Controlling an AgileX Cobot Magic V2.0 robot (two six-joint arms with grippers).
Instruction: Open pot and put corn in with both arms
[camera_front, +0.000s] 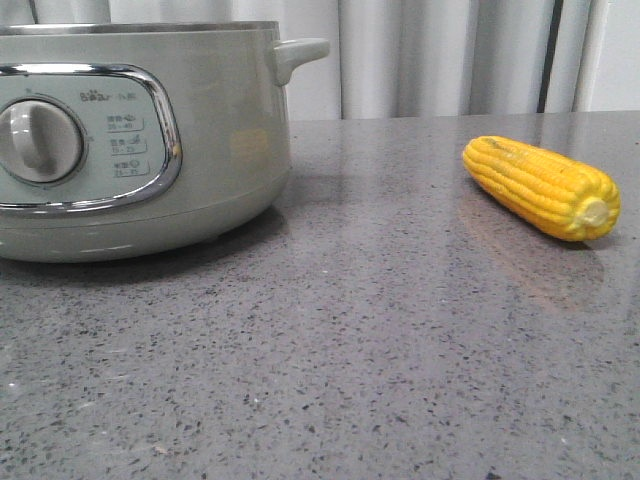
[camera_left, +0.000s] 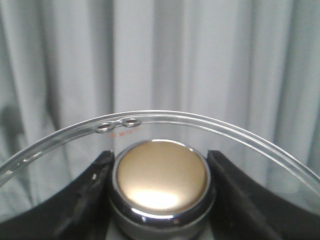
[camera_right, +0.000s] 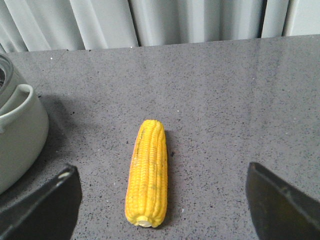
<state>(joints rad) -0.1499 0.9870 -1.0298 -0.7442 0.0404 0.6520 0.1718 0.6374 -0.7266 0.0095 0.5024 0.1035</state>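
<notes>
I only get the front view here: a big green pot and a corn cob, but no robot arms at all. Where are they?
Observer: The left gripper sits around a gold lid knob, one black finger on each side.
Operator: So the pot has a lid?
Observer: Yes, a glass lid with two small vent holes near its rim.
Operator: And the other arm?
Observer: The right gripper hangs open above the corn, fingers spread wide to either side and not touching it.
Operator: Is the corn near the pot?
Observer: Apart; bare grey counter lies between them.
</notes>
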